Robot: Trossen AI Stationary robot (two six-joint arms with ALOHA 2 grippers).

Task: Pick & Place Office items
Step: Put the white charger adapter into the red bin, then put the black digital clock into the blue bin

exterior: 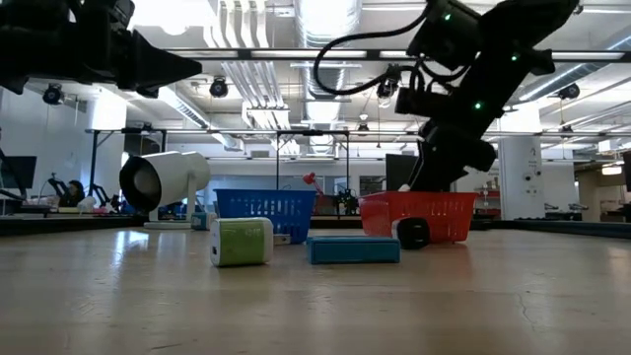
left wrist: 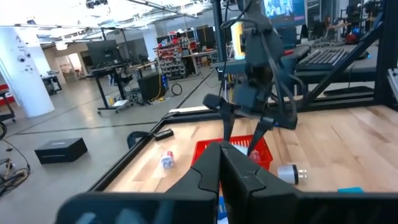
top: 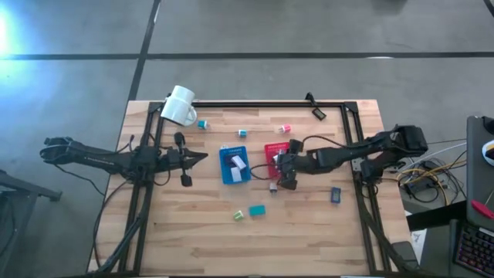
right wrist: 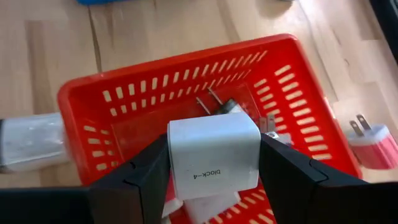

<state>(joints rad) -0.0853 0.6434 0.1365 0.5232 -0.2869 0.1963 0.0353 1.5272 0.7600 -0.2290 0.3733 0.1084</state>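
right gripper is over the red tray, fingers open on either side of a white block with "block-4" printed on it, prongs pointing away from the wrist. block sits between the fingers above the tray interior; can't tell if it touches the other white items lying in the tray under it

in the high view the right gripper reaches in from the right side to the red tray, mid-worktop. blue tray is just beside it on the left, with white items inside

left gripper hovers left of the blue tray, fingers closed together, holding nothing

other office items loose on the worktop: green block and teal block side by side below the trays, dark blue block off to the right, pink block and two small teal ones toward the far edge. the same pink-and-white plug block lies on the wood just outside the red tray in the right wrist view

white mug lies on its side at the far left corner. low view has the green block and teal block in front of the two trays, apart from each other
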